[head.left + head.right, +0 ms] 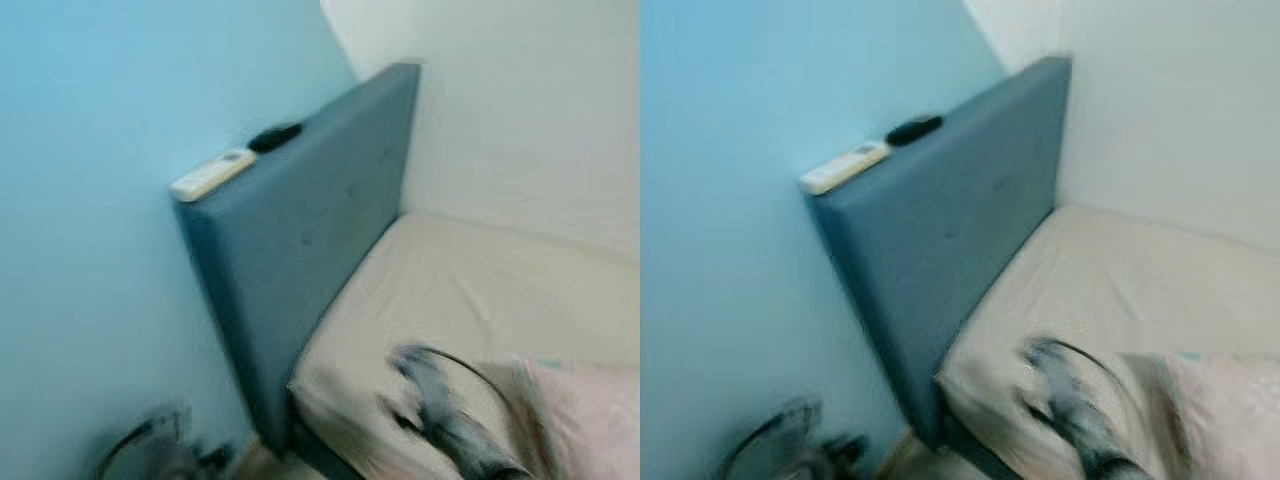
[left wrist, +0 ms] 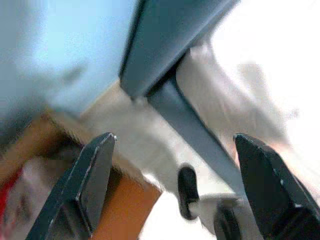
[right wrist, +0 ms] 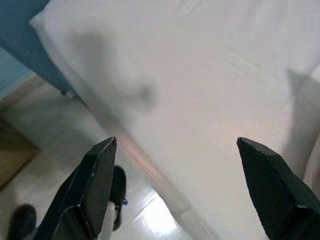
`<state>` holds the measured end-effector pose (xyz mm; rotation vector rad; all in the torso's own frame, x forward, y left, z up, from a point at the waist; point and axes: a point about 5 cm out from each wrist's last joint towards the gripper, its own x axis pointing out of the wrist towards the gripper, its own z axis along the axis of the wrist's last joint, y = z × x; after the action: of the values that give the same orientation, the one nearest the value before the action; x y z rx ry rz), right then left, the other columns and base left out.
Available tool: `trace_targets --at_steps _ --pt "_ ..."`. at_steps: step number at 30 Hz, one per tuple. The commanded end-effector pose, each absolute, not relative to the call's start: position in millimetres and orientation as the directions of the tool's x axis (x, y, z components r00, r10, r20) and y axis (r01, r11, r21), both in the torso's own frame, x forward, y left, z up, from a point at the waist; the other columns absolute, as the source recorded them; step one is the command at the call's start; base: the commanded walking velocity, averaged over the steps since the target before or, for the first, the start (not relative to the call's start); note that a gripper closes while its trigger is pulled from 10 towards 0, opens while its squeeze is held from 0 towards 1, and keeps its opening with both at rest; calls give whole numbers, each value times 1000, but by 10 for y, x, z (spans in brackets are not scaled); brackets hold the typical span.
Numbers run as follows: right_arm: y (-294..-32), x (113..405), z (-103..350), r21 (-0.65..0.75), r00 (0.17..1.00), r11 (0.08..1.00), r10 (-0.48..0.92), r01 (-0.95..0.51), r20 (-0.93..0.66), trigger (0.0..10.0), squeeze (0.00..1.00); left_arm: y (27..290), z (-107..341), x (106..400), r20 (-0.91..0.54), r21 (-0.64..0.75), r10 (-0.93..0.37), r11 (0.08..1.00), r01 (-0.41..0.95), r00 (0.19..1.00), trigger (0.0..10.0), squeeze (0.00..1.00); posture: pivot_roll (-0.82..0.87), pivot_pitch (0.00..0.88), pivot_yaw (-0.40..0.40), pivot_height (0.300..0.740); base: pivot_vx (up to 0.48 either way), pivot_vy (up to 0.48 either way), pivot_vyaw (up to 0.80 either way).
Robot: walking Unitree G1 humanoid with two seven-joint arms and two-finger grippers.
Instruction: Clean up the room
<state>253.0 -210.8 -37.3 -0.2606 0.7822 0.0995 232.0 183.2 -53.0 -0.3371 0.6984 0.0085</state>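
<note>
A bed with a bare cream mattress [image 1: 480,300] stands against a light blue wall, with a tall blue-grey headboard [image 1: 300,230]. On the headboard's top edge lie a white remote [image 1: 212,174] and a small black object [image 1: 274,137]. My right arm [image 1: 440,410] is a blur over the mattress's near corner. In the right wrist view my right gripper [image 3: 177,142] is open and empty above the sheet and the bed's edge. My left arm [image 1: 150,440] hangs low by the wall. My left gripper [image 2: 174,137] is open and empty near the bed's head corner.
A pink pillow [image 1: 590,420] lies on the bed at the lower right. A brown cardboard box [image 2: 125,195] sits on the pale floor beside the bed frame [image 2: 190,125]. Dark slippers [image 3: 117,192] lie on the floor by the bed. The head views are blurred.
</note>
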Motion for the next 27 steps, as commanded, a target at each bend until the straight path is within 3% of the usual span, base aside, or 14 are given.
trace_targets --at_steps 1,3,8,13,27 --pt "-2031 2529 -393 -180 702 968 -6 -175 -712 10000 0 1902 -659 2116 -698 -274 -85 949 -155 711 10000 0 -94 0 20 720 0 0 0" --pt "-2125 2448 -438 -148 688 986 -60 -70 -724 10000 0 1896 -685 2075 -713 -259 -87 955 -146 696 10000 0 -97 0 22 720 0 0 0" --pt "-2202 2348 -495 -124 661 992 -107 21 -743 10000 0 1873 -733 2007 -747 -236 -94 963 -130 658 10000 0 -97 0 22 720 0 0 0" --pt "-2211 2315 -516 -122 651 992 -115 35 -750 10000 0 1866 -747 1983 -751 -223 -87 967 -127 655 10000 0 -101 0 25 720 -480 0 0" --pt "-2216 2161 -617 -103 594 992 -124 69 -795 10000 0 1811 -818 1869 -788 -206 -99 972 -110 607 10000 0 -112 0 26 720 0 0 0"
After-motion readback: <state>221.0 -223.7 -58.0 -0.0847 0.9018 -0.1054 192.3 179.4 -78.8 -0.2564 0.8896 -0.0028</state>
